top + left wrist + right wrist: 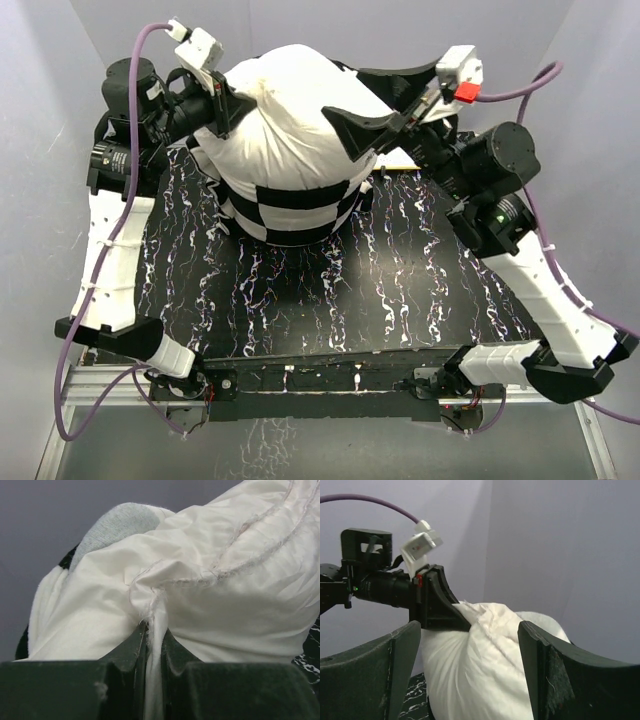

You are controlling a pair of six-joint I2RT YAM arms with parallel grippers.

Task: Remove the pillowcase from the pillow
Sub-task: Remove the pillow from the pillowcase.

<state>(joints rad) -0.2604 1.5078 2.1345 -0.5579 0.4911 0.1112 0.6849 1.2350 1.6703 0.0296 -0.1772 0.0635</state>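
Plump white rectangular pillow stands at far edge of black marbled counter; black-and-cream checkered plush pillowcase bunched round its lower part. Left tool clamped on pinch of white pillow fabric. Right tool apart, empty, near pillow top. Pillowcase looks soft, light, probably clingy — best hold: bunched checkered rim.

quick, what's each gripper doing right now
left gripper: closed, pinching a seam of the pillow
right gripper: open, holding nothing
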